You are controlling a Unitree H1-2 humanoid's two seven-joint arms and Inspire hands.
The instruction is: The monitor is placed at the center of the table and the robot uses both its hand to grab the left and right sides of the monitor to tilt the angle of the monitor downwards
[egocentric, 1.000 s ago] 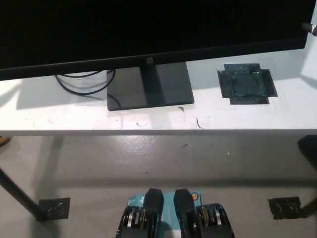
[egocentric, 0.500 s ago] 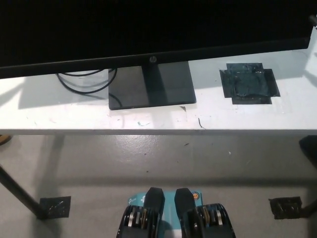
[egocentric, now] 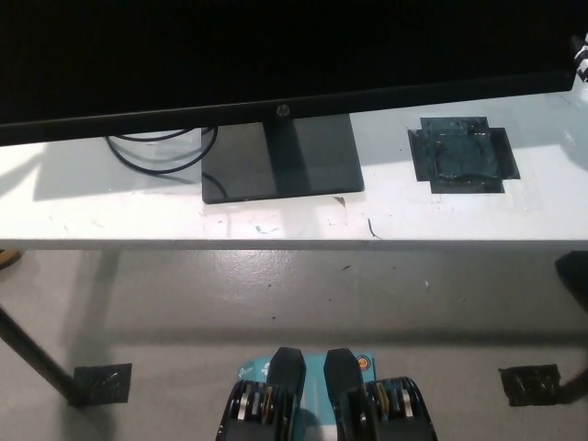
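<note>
- Neither robot hand shows clearly; whether any fingers are wide, narrow or holding something, I cannot tell.
- At the far right edge, level with the screen's right end, a small black-and-white shape [egocentric: 580, 48] is too cropped to identify.
- The monitor [egocentric: 276, 55] fills the top of the head view, its dark screen running from the left edge almost to the right edge.
- Its long axis lies left to right, roughly parallel to the front edge of the bench [egocentric: 138, 216], with the bottom bezel slanting a little upward toward the right in the picture.
- The screen faces toward the robot, and a small logo sits at the middle of the bottom bezel.
- Under the logo a neck drops to the stand base [egocentric: 281, 158], a dark rectangular plate lying flat on the bench near its middle.
- A black cable [egocentric: 156, 154] loops on the bench just left of the base.
- Right of the base, apart from it, a patch of dark tape [egocentric: 463, 153] is stuck to the white benchtop.
- Below the bench is grey floor, with dark tape pieces [egocentric: 101, 384] by a bench leg at lower left and another at lower right.
</note>
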